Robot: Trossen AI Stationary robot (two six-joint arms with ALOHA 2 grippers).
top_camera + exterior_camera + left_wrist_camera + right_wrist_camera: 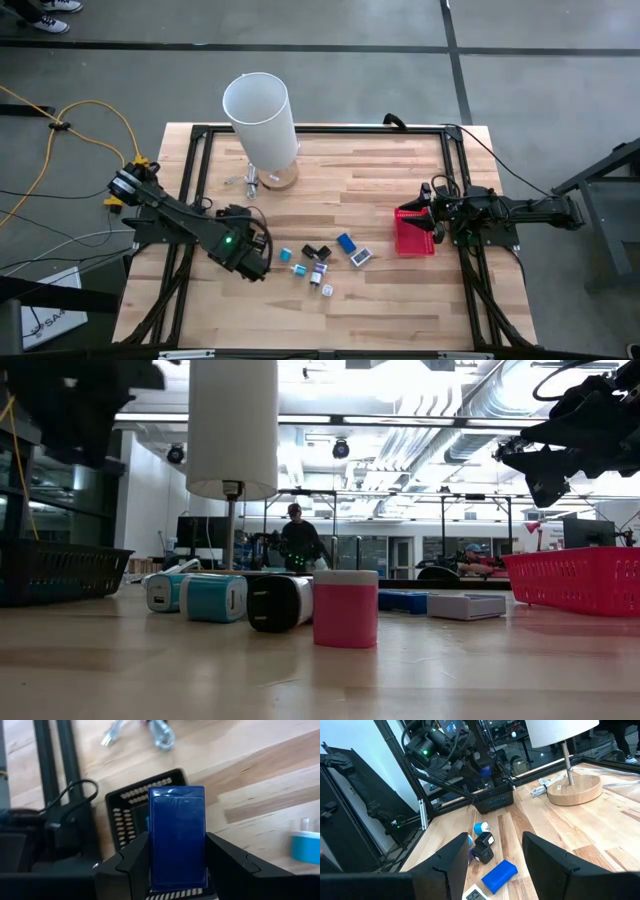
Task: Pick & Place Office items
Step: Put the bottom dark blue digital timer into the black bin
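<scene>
arms (pixel 190 225) — matte black | green led (pixel 228 240) | black cables

Small office items lined up on the counter (pixel 320 680), seen level from its surface.

A pink-and-white cylinder (pixel 345 608) stands nearest the camera. Just beside it, toward the dark mesh basket (pixel 60 570), lie a black charger (pixel 278 603), a teal charger (pixel 212 598) and a white-and-teal piece (pixel 162 591). On the cylinder's other side lie a blue piece (pixel 402 600) and a flat white piece (pixel 466 606), then the red basket (pixel 575 580). Behind the cylinder rises a white lamp (pixel 232 425). A dark arm (pixel 575 430) hangs above the red basket.
</scene>
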